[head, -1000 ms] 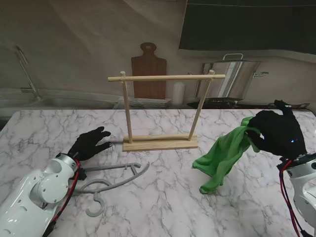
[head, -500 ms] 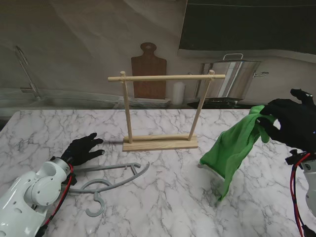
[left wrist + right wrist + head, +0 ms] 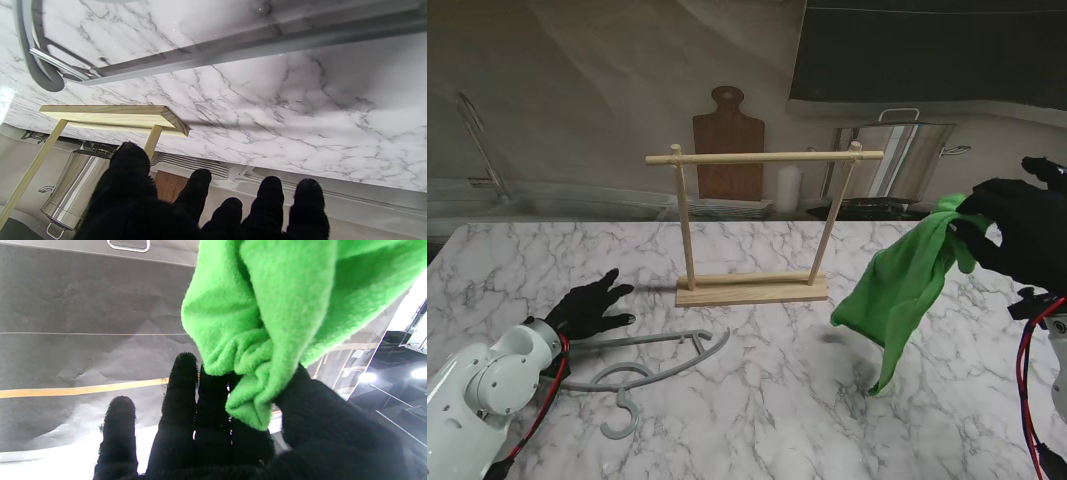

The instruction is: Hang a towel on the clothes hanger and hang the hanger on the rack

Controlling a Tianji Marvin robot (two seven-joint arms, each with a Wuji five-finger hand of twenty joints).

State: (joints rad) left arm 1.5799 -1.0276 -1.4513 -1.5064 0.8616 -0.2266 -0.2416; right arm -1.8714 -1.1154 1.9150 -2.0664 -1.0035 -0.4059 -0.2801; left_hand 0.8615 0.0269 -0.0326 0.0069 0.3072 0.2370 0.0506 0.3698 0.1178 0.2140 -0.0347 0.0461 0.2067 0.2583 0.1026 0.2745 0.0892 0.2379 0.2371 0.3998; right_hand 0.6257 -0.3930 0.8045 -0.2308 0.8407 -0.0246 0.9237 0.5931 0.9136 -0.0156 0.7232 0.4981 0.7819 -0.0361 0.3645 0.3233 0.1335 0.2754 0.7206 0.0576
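Note:
A green towel (image 3: 903,290) hangs in the air at the right, pinched at its top corner by my right hand (image 3: 1017,232), which is shut on it well above the table. The right wrist view shows the towel (image 3: 267,316) bunched between thumb and fingers (image 3: 183,380). A grey clothes hanger (image 3: 642,365) lies flat on the marble at the left, its hook nearer to me. My left hand (image 3: 587,308) hovers open just beyond the hanger's bar (image 3: 253,43), fingers spread and holding nothing. The wooden rack (image 3: 762,225) stands upright in the middle.
Behind the table's far edge are a wooden cutting board (image 3: 727,140), a steel pot (image 3: 897,150) and a white cylinder (image 3: 788,187). The marble table (image 3: 757,420) spreads out nearer to me.
My right hand has risen and moved right, lifting the towel clear of the table. My left hand has drawn back toward me and left, closer to the hanger.

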